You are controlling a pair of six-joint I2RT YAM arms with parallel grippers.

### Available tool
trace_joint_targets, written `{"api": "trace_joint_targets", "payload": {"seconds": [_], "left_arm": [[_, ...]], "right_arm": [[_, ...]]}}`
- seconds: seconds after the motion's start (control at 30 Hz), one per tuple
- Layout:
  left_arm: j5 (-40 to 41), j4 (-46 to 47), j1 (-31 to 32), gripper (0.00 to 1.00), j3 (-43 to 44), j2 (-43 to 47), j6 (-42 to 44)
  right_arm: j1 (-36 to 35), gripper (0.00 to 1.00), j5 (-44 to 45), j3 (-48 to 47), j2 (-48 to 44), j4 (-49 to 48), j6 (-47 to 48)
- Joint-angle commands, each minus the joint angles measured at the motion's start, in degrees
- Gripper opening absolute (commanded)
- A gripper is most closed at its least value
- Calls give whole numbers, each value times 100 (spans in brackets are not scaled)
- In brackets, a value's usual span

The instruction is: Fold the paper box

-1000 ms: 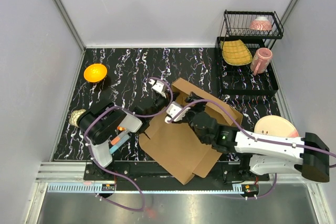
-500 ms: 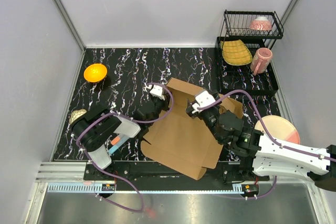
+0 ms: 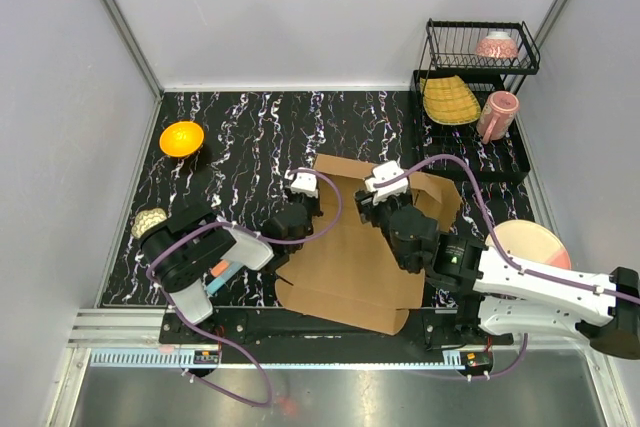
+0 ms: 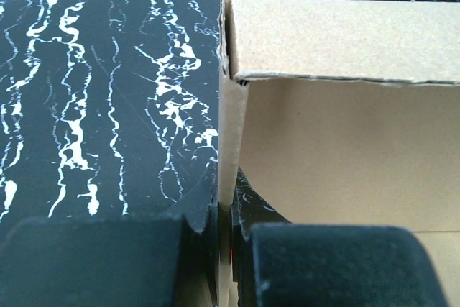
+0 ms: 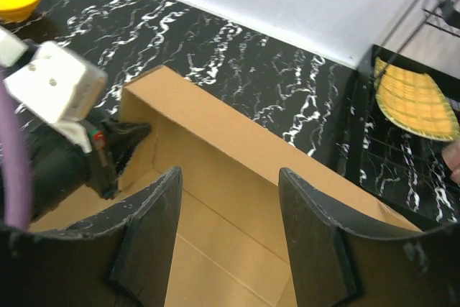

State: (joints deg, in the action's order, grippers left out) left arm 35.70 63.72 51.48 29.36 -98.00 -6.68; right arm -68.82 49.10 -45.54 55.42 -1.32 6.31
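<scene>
The paper box [image 3: 350, 262] is plain brown cardboard, lying mid-table with its far wall [image 5: 237, 141] folded upright and its near panels flat. My left gripper [image 3: 300, 209] is shut on the box's left side flap [image 4: 228, 149], which stands edge-on between the fingers. My right gripper [image 3: 385, 209] is open and empty, hovering over the box's inside floor [image 5: 215, 257] just short of the far wall. The right wrist view shows the left gripper [image 5: 108, 150] at the box's far left corner.
An orange bowl [image 3: 181, 137] sits at the far left. A black dish rack [image 3: 472, 97] at the far right holds a yellow plate, a pink mug and a pink bowl. A pink plate [image 3: 525, 242] lies right of the box. A small pale object [image 3: 148, 222] lies at the left edge.
The box has turned and settled squarer to the table, its far wall now upright. My right gripper rose a little over the box. My left gripper shifted slightly left with the flap.
</scene>
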Motion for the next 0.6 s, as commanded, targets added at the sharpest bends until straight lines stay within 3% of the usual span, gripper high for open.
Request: {"api": "trace_joint_targets", "payload": {"seconds": [0.0, 0.13, 0.2, 0.37, 0.57], "left_arm": [[761, -192, 11, 0, -176, 43, -43], [947, -1000, 11, 0, -186, 446, -290], [878, -1781, 19, 0, -11, 588, -491], [684, -4144, 20, 0, 807, 615, -1019], [526, -4902, -86, 0, 807, 852, -1423]], "right_arm": [[419, 62, 723, -227, -206, 349, -595], [1726, 62, -65, -359, -435, 1694, -2226], [2029, 60, -357, -272, -575, 1758, -2397], [2144, 60, 80, -140, -629, 2065, -2309], [2302, 58, 153, -34, -743, 2637, -3108]]}}
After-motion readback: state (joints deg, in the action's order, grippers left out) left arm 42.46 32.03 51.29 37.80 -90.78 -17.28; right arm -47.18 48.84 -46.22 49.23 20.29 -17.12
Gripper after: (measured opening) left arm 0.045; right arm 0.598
